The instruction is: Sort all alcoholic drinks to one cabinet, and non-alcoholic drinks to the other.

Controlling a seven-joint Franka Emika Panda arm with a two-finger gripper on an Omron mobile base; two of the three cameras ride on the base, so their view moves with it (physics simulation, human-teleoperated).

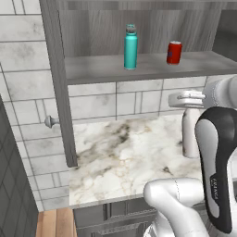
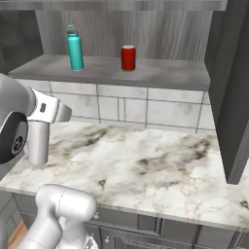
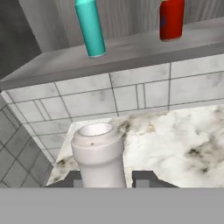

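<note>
The pincer (image 3: 107, 180) pinches the upright pale beige-white bottle (image 3: 98, 155) at the hand view's bottom centre, its long axis vertical on the marble surface (image 3: 175, 140).

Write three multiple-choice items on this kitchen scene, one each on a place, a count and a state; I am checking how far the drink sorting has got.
1. Where does the teal bottle stand?
A. on the cabinet shelf
B. on the counter
C. in a drawer

2. How many drinks are on that shelf?
A. one
B. two
C. four

3. What is the gripper doing?
A. hanging open above the shelf
B. shut on the pale bottle
C. holding the red can

Answers:
1 A, it stands upright on the grey shelf.
2 B, the teal bottle and the red can.
3 B, the finger tips sit either side of the pale bottle on the counter.
</note>
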